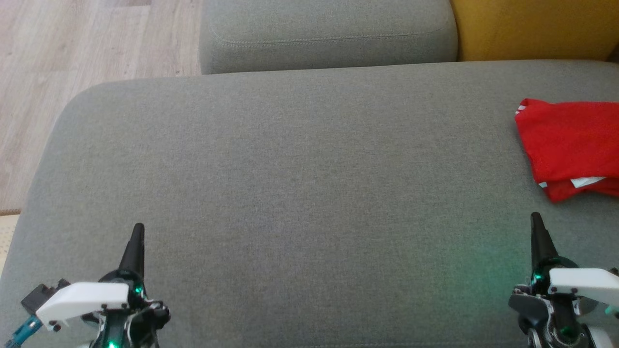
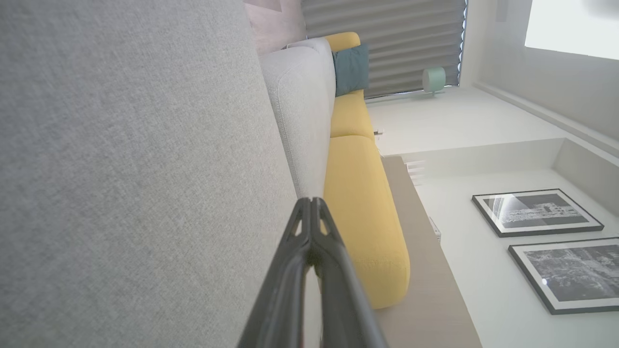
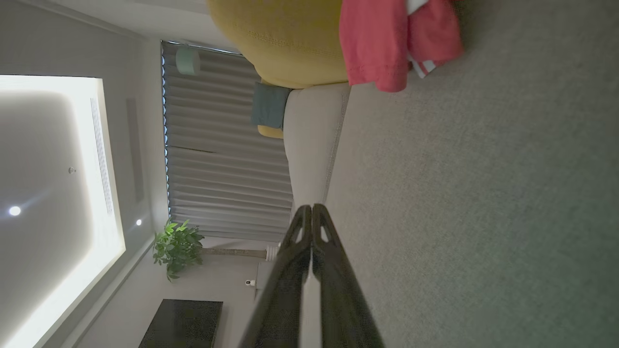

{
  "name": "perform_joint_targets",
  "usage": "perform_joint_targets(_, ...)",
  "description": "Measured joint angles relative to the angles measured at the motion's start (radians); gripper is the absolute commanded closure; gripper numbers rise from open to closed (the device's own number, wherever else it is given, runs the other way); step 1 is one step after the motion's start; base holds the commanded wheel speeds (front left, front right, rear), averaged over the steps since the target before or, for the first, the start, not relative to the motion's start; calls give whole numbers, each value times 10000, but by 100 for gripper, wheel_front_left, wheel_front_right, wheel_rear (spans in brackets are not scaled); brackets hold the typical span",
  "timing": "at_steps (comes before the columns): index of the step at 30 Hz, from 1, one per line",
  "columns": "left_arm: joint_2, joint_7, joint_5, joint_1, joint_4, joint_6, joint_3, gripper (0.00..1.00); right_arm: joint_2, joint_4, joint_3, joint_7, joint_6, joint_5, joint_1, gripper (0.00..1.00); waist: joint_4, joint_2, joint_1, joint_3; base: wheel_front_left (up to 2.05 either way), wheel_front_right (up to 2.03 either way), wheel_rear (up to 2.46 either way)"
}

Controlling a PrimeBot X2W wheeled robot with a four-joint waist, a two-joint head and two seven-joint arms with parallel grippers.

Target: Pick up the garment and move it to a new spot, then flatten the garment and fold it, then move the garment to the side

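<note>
– Where did the head camera sit?
– High above the grey seat (image 1: 309, 193), looking steeply down, with wood floor (image 1: 72, 72) at its upper left.
– And the wrist cameras?
– Both lay low, close to the seat, rolled sideways, facing along it toward the yellow cushion (image 2: 362, 217) and blinds (image 3: 217, 169).
– What was shared?
– All three showed the seat. The head and right wrist views both showed the red garment (image 1: 570, 145).

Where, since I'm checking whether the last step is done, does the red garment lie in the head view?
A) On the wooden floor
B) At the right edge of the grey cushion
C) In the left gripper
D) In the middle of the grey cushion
B: the garment lies at the cushion's right edge, ahead of the right gripper and held by neither gripper.
</note>
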Motion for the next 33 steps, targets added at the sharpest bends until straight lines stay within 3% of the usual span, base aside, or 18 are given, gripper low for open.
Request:
perform_joint_targets(17,-12,481,-1678,-331,52,-339,337,100,0,-148,-286,284,0,1795,-178,100,37,0,0,34,0,0,0)
perform_joint_targets(33,-21,558,-1699,-396,52,-339,366,100,0,-169,-290,284,0,1814,-178,100,37,0,0,34,0,0,0)
